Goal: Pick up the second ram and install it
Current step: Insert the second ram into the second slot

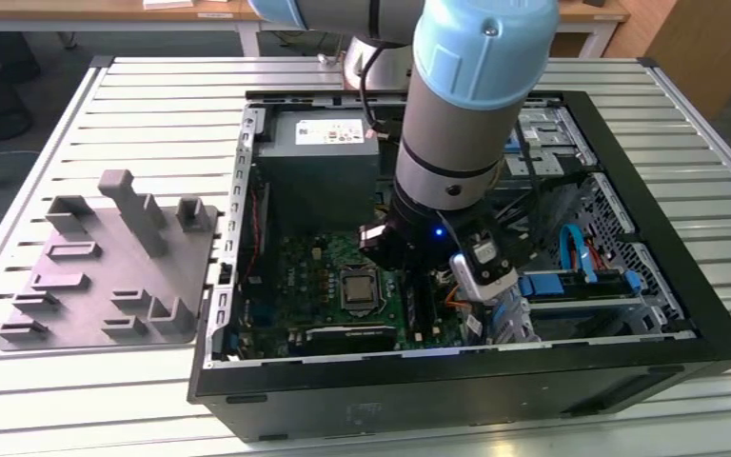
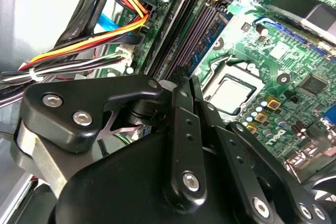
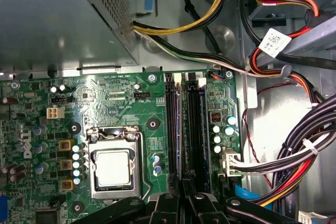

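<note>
- Gripper point(image 2: 185, 83) sits low inside the open computer case point(image 1: 670, 314), over the motherboard point(image 3: 121, 103). Jaws drawn narrow, tips nearly together.
- I cannot tell whether anything is pinched between them.
- The second ram point(image 2: 214, 32): a blue-green stick on edge in the row of memory slots point(image 3: 194, 124), on the side nearest the CPU socket point(image 3: 113, 166). Its near end lies just beyond the fingertips.
- Bundled cables point(image 3: 294, 156) run beside the slots, on the side away from the socket.
- In the exterior view, a grey fixture tray point(image 1: 99, 276) lies on the slatted table point(image 1: 149, 95), at the exterior view's left of the case.
</note>
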{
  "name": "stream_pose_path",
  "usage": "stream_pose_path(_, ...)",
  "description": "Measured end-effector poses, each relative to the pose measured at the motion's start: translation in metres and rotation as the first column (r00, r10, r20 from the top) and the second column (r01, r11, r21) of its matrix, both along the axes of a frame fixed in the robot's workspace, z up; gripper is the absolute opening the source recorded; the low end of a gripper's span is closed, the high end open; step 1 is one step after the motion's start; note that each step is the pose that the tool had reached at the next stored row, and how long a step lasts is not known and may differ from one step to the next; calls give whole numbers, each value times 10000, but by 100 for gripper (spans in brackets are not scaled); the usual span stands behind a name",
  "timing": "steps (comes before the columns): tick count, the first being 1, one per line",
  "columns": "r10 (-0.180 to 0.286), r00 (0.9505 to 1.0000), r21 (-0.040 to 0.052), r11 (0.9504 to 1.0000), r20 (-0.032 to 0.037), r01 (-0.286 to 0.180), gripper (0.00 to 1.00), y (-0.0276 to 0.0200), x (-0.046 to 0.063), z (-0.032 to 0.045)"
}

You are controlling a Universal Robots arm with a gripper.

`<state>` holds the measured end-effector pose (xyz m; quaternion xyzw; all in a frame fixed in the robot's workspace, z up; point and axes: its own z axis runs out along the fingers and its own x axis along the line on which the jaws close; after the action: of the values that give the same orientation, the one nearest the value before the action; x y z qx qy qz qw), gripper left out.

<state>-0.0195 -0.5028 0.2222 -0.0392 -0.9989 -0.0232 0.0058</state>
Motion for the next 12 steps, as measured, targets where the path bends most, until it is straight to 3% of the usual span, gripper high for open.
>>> stream_pose_path(5, -66, 10000, -73, 10000, 0, 66, 14, 7, -1, -14)
stream_pose_path(12, -114, 9999, -152, 9998, 1, 114, 14, 59, 0, -39)
